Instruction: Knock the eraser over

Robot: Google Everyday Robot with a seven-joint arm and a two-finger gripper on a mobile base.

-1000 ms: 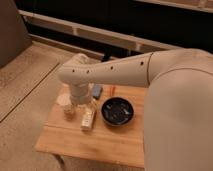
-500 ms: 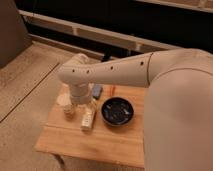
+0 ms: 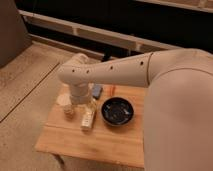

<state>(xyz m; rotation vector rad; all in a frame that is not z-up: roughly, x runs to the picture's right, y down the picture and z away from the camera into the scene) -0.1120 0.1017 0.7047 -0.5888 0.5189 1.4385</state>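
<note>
Since the eraser cannot be picked out for certain on the worktop (image 3: pixel 60 142), the relation that matters most has to be judged rather than read off. At the left end stands a pale paper cup (image 3: pixel 64 99), with a small tan item just in front of it. Next comes the gripper (image 3: pixel 78 101), well above the worktop at the end of the white arm (image 3: pixel 115 72) and just right of the cup. It stands part open. To its right is the pale slim bottle (image 3: pixel 87 118), behind that the blue-grey block (image 3: pixel 96 91), then the black bowl (image 3: pixel 118 111). The eraser is probably that blue-grey block, behind the bottle and close by the gripper. If so, a short sideways push should topple it, and it stands to the right of the gripper.
</note>
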